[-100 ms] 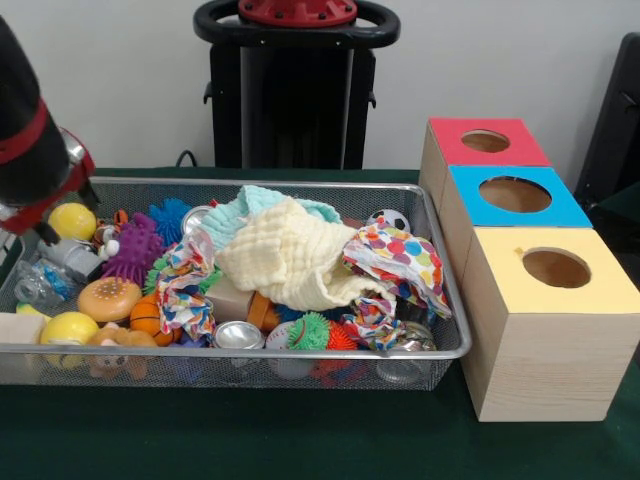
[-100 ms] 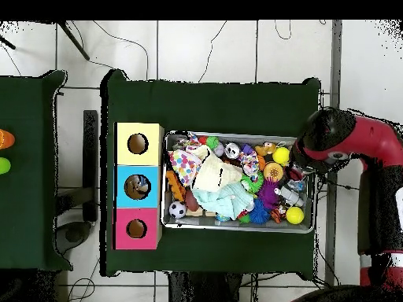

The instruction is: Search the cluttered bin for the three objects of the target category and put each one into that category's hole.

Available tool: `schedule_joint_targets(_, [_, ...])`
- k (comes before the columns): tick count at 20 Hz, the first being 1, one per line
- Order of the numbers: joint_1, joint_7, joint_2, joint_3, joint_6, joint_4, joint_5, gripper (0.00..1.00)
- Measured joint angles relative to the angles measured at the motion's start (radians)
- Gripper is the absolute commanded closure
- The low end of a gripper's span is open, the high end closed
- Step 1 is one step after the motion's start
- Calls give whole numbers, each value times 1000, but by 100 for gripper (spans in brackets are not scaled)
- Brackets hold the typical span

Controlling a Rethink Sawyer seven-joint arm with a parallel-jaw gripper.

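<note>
Red-and-black Sawyer arm [image 1: 35,140] hangs over the left end of the silver wire-mesh bin [image 1: 440,330], gripper open and empty; looks like search step, next: pick a target from clutter near the yellow ball [image 1: 72,221], carry to blue-topped wooden box [image 1: 515,195].

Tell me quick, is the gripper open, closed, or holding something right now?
Gripper: open, holding nothing. It sits low over the end of the bin beside a yellow ball.
</note>
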State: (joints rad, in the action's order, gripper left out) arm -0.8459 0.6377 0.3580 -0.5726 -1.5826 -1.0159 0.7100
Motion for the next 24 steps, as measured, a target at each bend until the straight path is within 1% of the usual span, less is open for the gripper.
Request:
schedule_joint_targets(7, [-21, -56, -5, 0, -6, 77, 3, 0])
schedule_joint_targets(11, [-19, -56, -14, 1, -6, 90, 4, 0])
schedule_joint_targets(17, [6, -56, -57, 1, -6, 121, 6, 0])
schedule_joint_targets(24, [39, -56, -91, 1, -6, 125, 5, 0])
